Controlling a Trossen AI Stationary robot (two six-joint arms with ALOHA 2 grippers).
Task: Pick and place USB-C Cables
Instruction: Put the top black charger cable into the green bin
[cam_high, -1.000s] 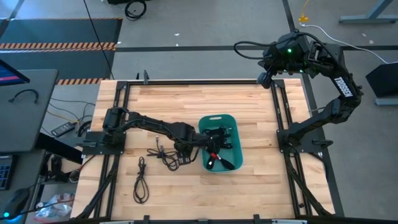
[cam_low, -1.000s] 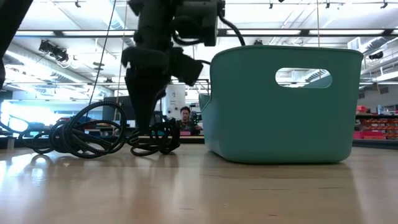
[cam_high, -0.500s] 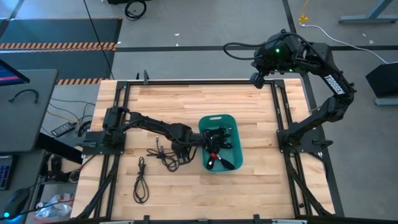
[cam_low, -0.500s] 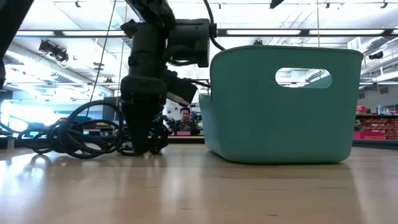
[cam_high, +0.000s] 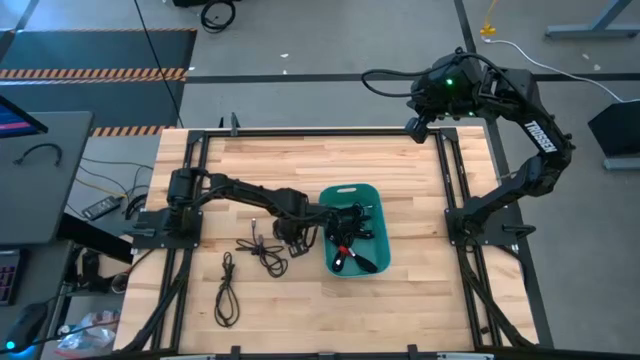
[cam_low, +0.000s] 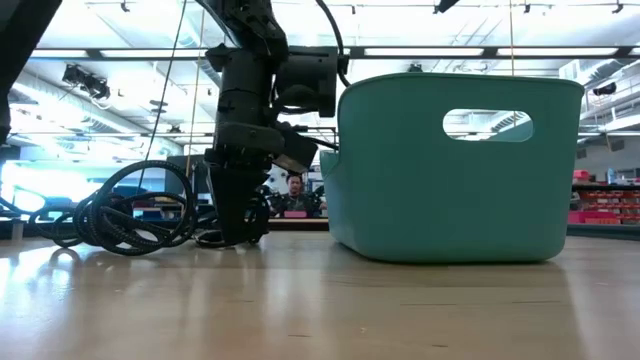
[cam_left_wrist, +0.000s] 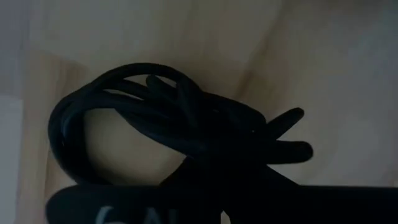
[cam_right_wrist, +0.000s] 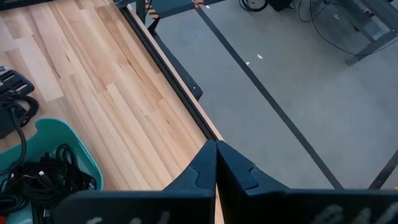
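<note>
We take the teal tub (cam_high: 353, 229) as our landmark. Our left gripper (cam_high: 290, 231) is down at the table just beside the tub's left wall, right over a coiled black cable (cam_left_wrist: 161, 127); in the left wrist view that coil lies directly ahead of the fingers, its loop to one side and its two plug ends trailing toward the other. The fingers have closed on the cord, and the low view shows them down among the loops without showing a gap. The tub lies to the gripper's right, so we judge the carry is a short one, and the left arm is far the nearer. Our right gripper (cam_right_wrist: 216, 163) hangs well beyond the tub over the table's far right corner, fingers pressed together on nothing. Left of the tub we count three cables on the wood: the one under the gripper, a splayed bundle (cam_high: 262, 251) nearer the front, and a long narrow loop (cam_high: 227, 290) farther left. Inside the tub a tangle of cables (cam_high: 349, 226) lies, one with red showing, too knotted to count.
</note>
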